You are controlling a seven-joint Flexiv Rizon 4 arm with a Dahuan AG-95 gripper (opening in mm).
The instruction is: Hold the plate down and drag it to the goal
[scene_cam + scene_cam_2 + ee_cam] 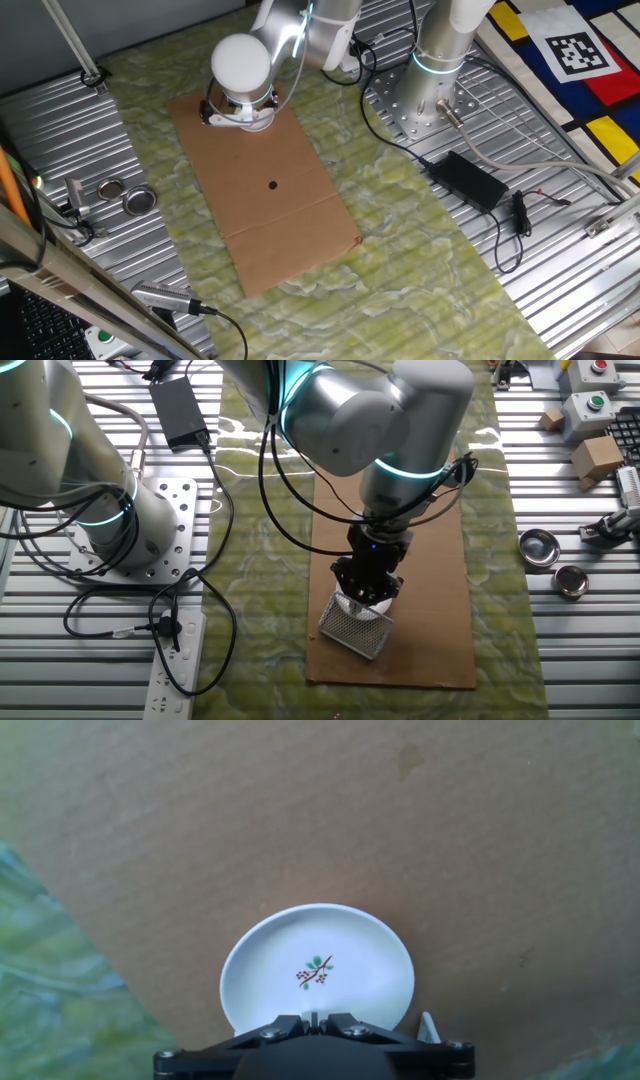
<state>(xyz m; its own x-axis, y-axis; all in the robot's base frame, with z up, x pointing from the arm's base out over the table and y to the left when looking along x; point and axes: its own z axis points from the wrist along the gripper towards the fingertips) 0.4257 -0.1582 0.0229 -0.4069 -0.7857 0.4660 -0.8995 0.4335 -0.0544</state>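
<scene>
I see the end effector directly over the white plate on the cardboard sheet; its 2 fingers are closed on the edge of a metal mesh object.

1. A cardboard sheet lies on a mat that covers the middle of the table.
2. The plate sits on the cardboard sheet near one of its short ends.
3. The gripper hangs directly above the plate.
4. In the hand view, a corner of the mat shows to the left of the plate.
5. Two metal tins lie side by side on the bare table, well apart from the cardboard sheet.
6. A power adapter lies on the table near the arm's base, on the opposite side of the mat from the tins.
</scene>
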